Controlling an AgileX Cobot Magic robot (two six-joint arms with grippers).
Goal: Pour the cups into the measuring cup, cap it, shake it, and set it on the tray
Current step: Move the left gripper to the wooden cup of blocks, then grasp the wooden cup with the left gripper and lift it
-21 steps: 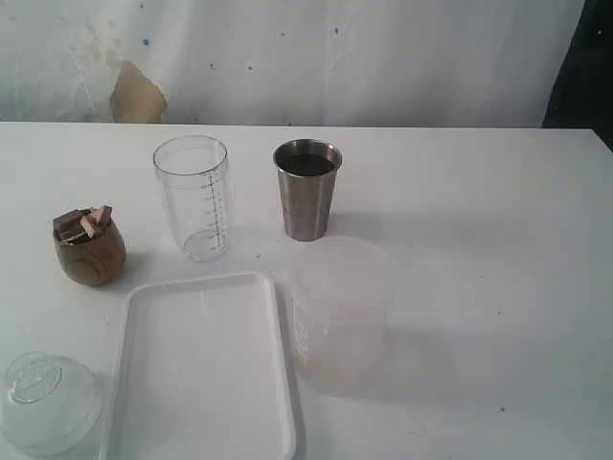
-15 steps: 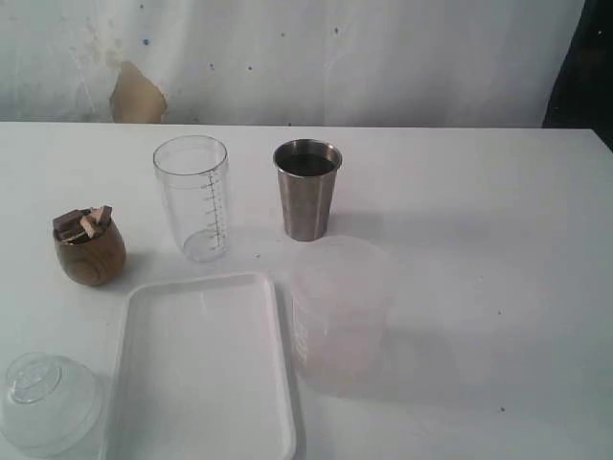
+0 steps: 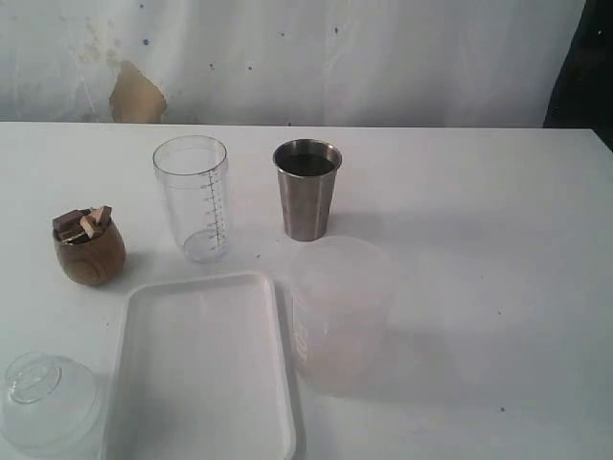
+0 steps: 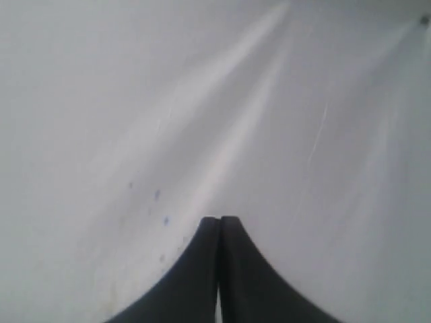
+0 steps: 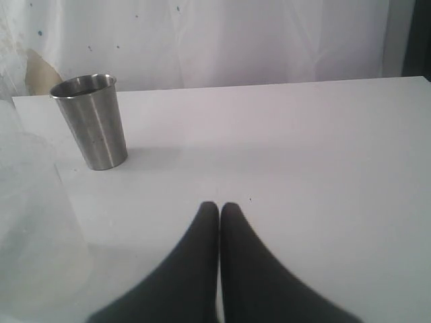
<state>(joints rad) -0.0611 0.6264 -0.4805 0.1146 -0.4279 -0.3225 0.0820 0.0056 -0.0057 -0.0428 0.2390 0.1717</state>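
Nearest me sit one clear dome lid [image 3: 48, 402] and the one white tray [image 3: 201, 364], with one frosted tub [image 3: 340, 316] just beside the tray. Further back there's the wooden cup [image 3: 89, 251], heaped with brownish chunks. Behind that, the measuring cup [image 3: 192, 196] and steel tumbler [image 3: 307, 190] stand upright, near each other but apart. So three cups total. The measuring cup looks light, thin and slick, so I'd pinch it gently mid-wall. The tumbler's smooth and tapered, so go around the middle. The left gripper [image 4: 219, 222] and right gripper [image 5: 219, 207] both have their jaws pressed together, holding nothing.
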